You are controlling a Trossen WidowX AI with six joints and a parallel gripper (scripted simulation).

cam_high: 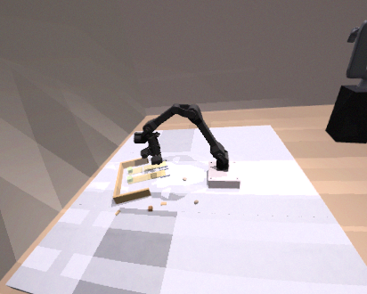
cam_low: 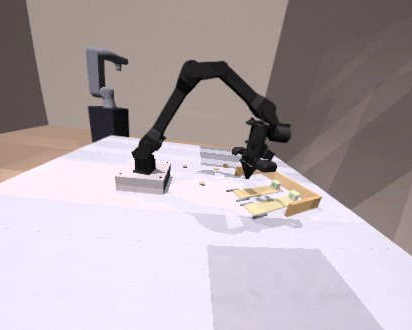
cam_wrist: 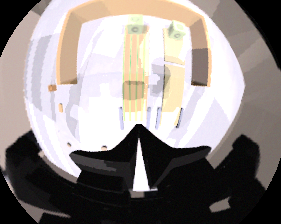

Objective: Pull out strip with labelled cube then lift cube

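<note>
The arm's fingers [cam_low: 248, 172] are closed almost completely, with only a thin sliver of gap showing in the wrist view, and nothing can be seen held between them. They hang low over the bench [cam_low: 86, 240] at the open side of a wooden three-sided frame [cam_high: 121, 180]. Two tan strips [cam_high: 147, 174] lie side by side in the frame, each with a pale green cube [cam_low: 294, 195] at its far end, and which cube is labelled cannot be told.
</note>
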